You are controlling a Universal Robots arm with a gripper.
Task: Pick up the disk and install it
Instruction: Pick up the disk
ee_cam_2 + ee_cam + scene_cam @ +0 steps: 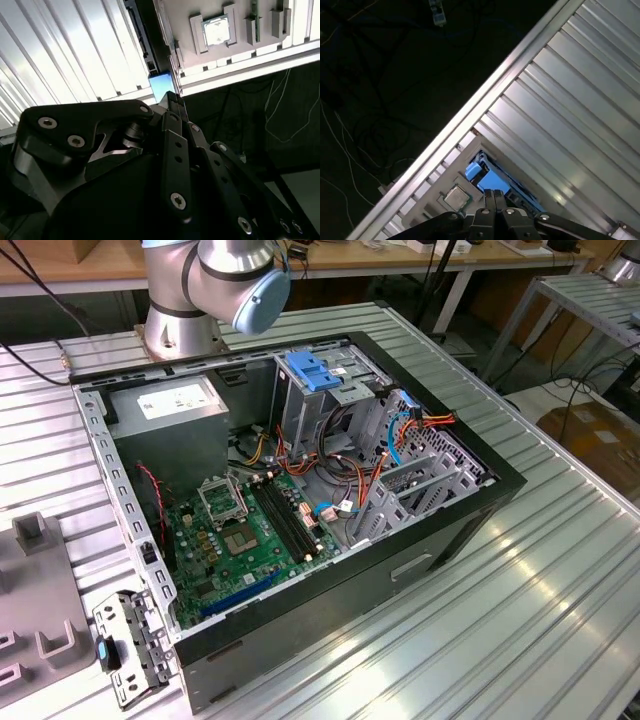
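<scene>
**A:** What does the exterior view give us?

**B:** The arm point(215, 285) rises from its base at the far end of the ribbed metal surface point(540, 570). In front of it an open computer case point(330, 610) lies on its side. Its green motherboard point(245, 535) is exposed. A grey power-supply box point(170, 405) sits toward the exterior view's left, and a blue latch point(315, 370) tops the drive cage.

**A:** And the disk?

**B:** Take the second wrist view. The gripper point(172, 97) points down at the surface, its jaws pressed together with nothing between them. Just past their tips a pale blue patch of the disk point(161, 86) shows. It lies on the surface at the corner of a grey tray point(240, 50) that holds a processor chip point(216, 30).

**A:** Are the jaws touching it?

**B:** No. They hang above it, clearly apart.

**A:** And the first wrist view?

**B:** The gripper point(494, 195) again has its jaws closed tip to tip and empty. The disk point(487, 181) lies directly beyond the tips, with its blue carrier showing and its long side running along the ribs. The processor chip point(456, 196) sits just beside it. Both are near the surface's edge, and past that edge is a dark floor point(395, 60) strewn with cables point(350, 165).
</scene>
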